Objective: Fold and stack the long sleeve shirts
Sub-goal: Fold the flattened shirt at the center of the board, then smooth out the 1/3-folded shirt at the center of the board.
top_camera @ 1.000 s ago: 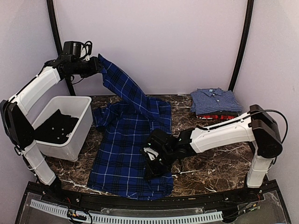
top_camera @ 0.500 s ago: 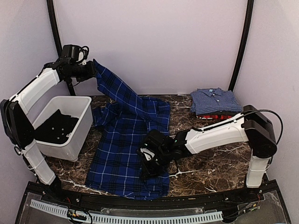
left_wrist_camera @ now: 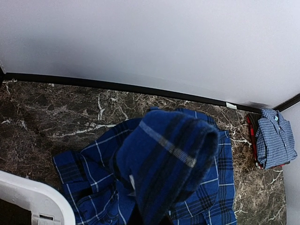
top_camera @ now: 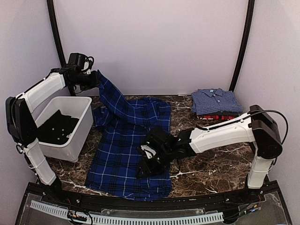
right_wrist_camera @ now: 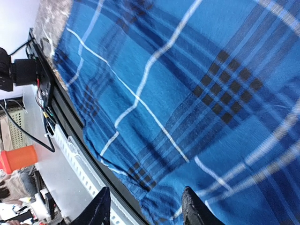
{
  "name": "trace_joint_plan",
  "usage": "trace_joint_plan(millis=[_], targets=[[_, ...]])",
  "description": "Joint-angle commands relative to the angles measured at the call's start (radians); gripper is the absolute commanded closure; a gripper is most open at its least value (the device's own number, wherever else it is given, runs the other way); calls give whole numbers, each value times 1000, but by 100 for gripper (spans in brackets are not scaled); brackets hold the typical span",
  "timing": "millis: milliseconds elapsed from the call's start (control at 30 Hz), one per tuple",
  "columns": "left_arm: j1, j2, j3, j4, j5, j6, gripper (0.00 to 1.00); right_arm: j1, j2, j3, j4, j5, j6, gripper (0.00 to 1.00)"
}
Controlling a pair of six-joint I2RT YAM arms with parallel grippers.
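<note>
Left claw [top_camera: 95, 79] clenched on plaid shirt [top_camera: 123, 145] sleeve, held high; right claw [right_wrist_camera: 144, 207] released over hem.

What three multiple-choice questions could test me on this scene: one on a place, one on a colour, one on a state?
1. Where on the table is the folded stack? A front left; B centre; C back right.
2. What colour lies under the stack's check shirt? A green; B red; C yellow.
3. The left claw is: A shut on the plaid shirt's sleeve; B open, empty; C flat on the table.
Answers: C, it sits by the far right corner; B, a red shirt's edge peeks out beneath; A, the sleeve hangs from it, raised.
</note>
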Motion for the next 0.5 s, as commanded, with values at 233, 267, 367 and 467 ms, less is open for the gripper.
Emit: trace_joint_plan(millis=[233, 267, 367, 467], targets=[[5, -4, -10, 9, -9, 11, 100, 73, -297, -200, -188, 345, -27, 57], [5, -1, -11, 9, -8, 10, 100, 90, -310, -216, -193, 361, -19, 57], [4, -1, -13, 12, -6, 8, 100, 134, -342, -257, -204, 415, 10, 60], [5, 1, -13, 14, -3, 8, 100, 167, -348, -278, -223, 475, 29, 63]])
